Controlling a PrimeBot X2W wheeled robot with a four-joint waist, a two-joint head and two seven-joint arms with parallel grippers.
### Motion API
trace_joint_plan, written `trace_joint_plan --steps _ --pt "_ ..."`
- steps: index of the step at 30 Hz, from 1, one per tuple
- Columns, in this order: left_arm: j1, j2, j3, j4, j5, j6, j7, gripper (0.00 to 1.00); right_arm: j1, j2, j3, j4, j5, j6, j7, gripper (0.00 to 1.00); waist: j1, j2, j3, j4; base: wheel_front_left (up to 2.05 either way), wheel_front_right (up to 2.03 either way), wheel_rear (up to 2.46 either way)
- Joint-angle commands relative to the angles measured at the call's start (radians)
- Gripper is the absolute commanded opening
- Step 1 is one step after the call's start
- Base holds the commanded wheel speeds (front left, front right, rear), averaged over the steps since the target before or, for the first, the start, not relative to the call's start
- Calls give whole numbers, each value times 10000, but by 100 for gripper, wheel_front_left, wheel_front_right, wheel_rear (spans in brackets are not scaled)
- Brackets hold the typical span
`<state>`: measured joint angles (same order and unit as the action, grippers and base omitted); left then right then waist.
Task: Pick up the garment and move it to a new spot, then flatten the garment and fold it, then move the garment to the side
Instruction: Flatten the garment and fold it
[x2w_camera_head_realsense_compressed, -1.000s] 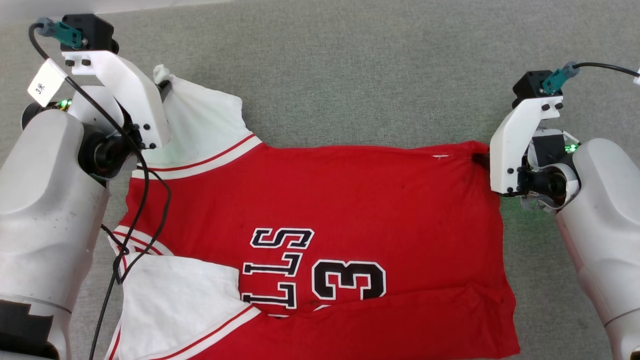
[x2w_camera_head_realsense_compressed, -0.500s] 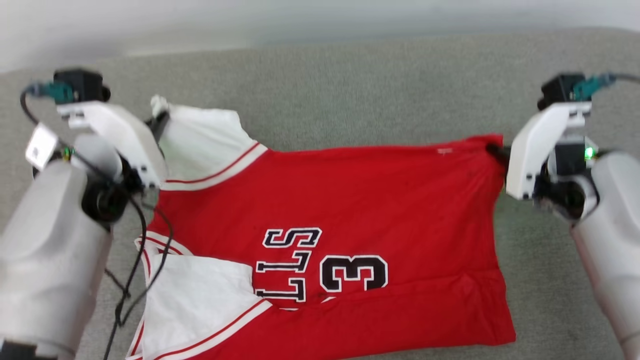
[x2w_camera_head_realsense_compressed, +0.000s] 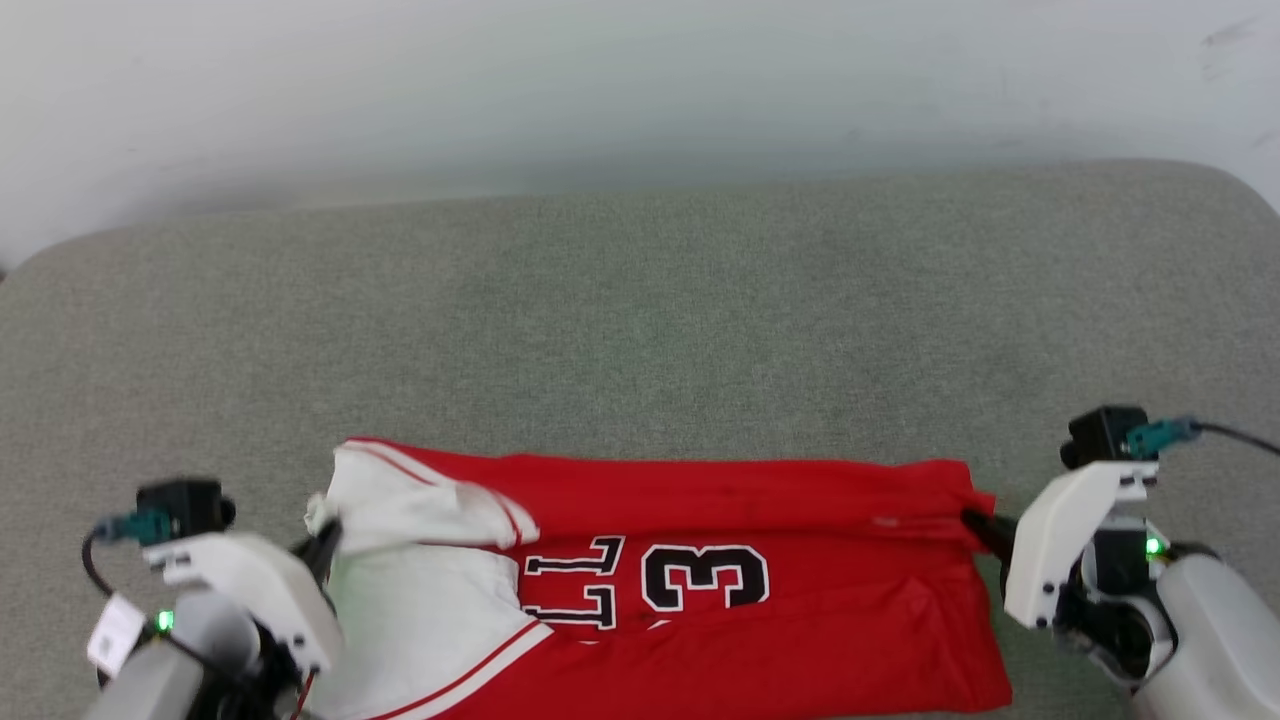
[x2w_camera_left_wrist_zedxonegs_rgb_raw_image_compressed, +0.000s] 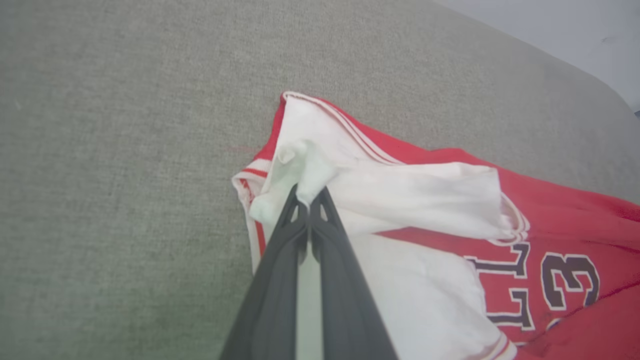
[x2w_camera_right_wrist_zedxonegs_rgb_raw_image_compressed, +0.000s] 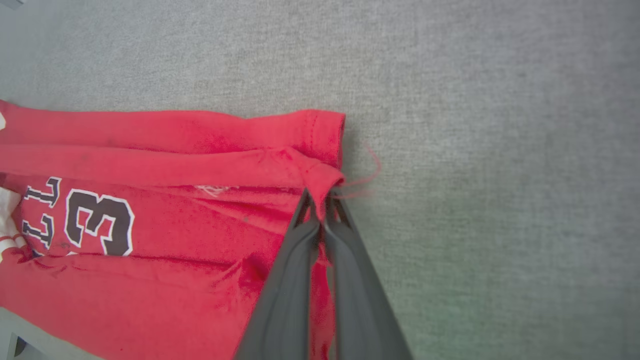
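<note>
left wrist: carries angular white plastic bracket (x2w_camera_head_realsense_compressed: 255, 590), black camera block (x2w_camera_head_realsense_compressed: 185, 503), teal plug (x2w_camera_head_realsense_compressed: 135, 525) on thin black cable (x2w_camera_head_realsense_compressed: 86, 560), white paper tag (x2w_camera_head_realsense_compressed: 115, 635), green light (x2w_camera_head_realsense_compressed: 164, 621) | right wrist: matching white bracket (x2w_camera_head_realsense_compressed: 1050, 540) with dark screws, second teal plug (x2w_camera_head_realsense_compressed: 1160, 437), pale grey rounded forearm (x2w_camera_head_realsense_compressed: 1200, 640) | left gripper (x2w_camera_left_wrist_zedxonegs_rgb_raw_image_compressed: 309, 192), right gripper (x2w_camera_right_wrist_zedxonegs_rgb_raw_image_compressed: 320, 195): long tapering dark-grey fingers (x2w_camera_right_wrist_zedxonegs_rgb_raw_image_compressed: 290, 290)

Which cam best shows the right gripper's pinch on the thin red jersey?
Right wrist view: right gripper shut on a hem corner of the red jersey, close up. Head view: same pinch, small, at the jersey's right edge. Left wrist view: left gripper pinching the white sleeve.
</note>
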<state>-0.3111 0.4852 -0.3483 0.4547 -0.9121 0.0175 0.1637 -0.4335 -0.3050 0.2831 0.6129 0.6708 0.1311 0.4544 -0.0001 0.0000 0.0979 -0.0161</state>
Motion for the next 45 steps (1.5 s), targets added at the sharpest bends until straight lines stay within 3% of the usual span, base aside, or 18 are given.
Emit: trace_joint_plan --steps 1,10,12,13,14,15,16,22,26,34,39,45 --pt "595 73 61 -227 -81 213 -103 0 411 -49 -102 -147 28 -7 -125 0 1 0 -154 10 0 0 0" --pt "2975 1 287 -1536 -579 1122 -42 0 2227 75 -619 -1003 -95 -9 -428 3 1 0 -377 10 0 0 0" --pt "3225 -43 208 -1606 -546 1240 -43 0 2566 146 -700 -1135 -179 -9 -398 33 1 0 -406 -5 0 0 0" --pt "3328 -115 162 -1610 -562 1267 -72 0 2716 223 -761 -1200 -161 -9 -399 66 1 0 -428 -13 0 0 0" --pt "3401 -177 116 -1608 -533 1282 -126 21 2845 278 -828 -1271 -205 -9 -472 100 1 0 -461 -22 0 0 0" --pt "3461 -270 67 -1617 -531 1294 -157 49 2984 322 -876 -1338 -275 -9 -516 100 1 0 -503 -25 0 0 0" --pt "3508 -361 21 -1653 -499 1304 -248 98 3101 377 -948 -1439 -325 -9 -644 100 1 0 -555 -31 0 0 0" --pt "3593 -575 46 -2135 95 1383 -1572 100 3715 632 -1539 -2464 -626 -6 -1279 100 1 0 -953 -28 0 0 0" --pt "3475 -554 10 -2700 756 1560 -2475 100 3929 513 -2075 -3238 -810 -6 -927 100 1 0 -1132 26 0 0 0" --pt "2951 -411 -183 -3923 2383 1952 -3915 100 4044 340 -3218 -4290 -1366 -6 1171 100 1 0 -1202 429 0 0 0" --pt "2475 -353 -288 -4638 3472 2173 -4180 100 4193 440 -3485 -4899 -1696 -6 2706 100 1 0 -899 825 0 0 0" --pt "2081 -454 -322 -5340 4083 2309 -4245 100 3913 798 -3575 -5183 -1903 -6 3574 100 1 0 -94 1184 0 0 0"
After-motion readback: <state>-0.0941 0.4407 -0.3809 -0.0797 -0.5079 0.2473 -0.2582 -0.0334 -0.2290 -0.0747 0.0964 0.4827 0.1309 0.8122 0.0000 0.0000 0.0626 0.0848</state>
